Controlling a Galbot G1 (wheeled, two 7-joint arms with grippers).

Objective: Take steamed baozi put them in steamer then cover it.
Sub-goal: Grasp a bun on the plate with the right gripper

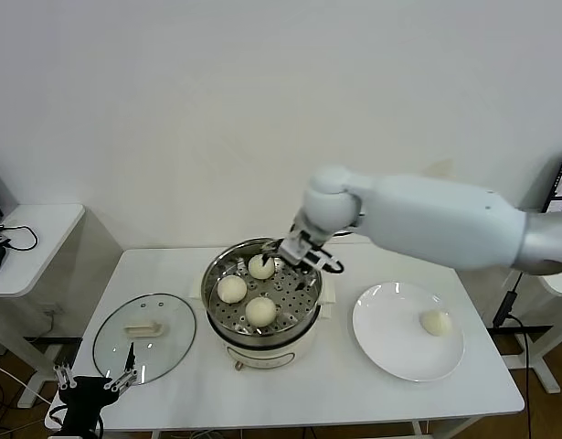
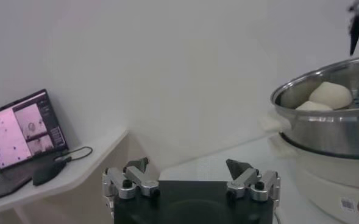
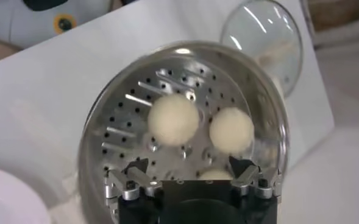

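white table (image 1: 354, 402) | steamer (image 1: 227, 259) centre | glass cover (image 1: 111, 340) left | plate (image 1: 390, 352) right

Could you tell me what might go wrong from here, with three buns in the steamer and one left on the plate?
1. The open right pincer hangs low over the steamer, close to the rear bun; lifting out carelessly could nudge it.
2. The last bun sits alone on the smooth plate and may roll when gripped.
3. The free spot in the steamer is roomy, but the fourth bun could squash its neighbours if set down outside it.
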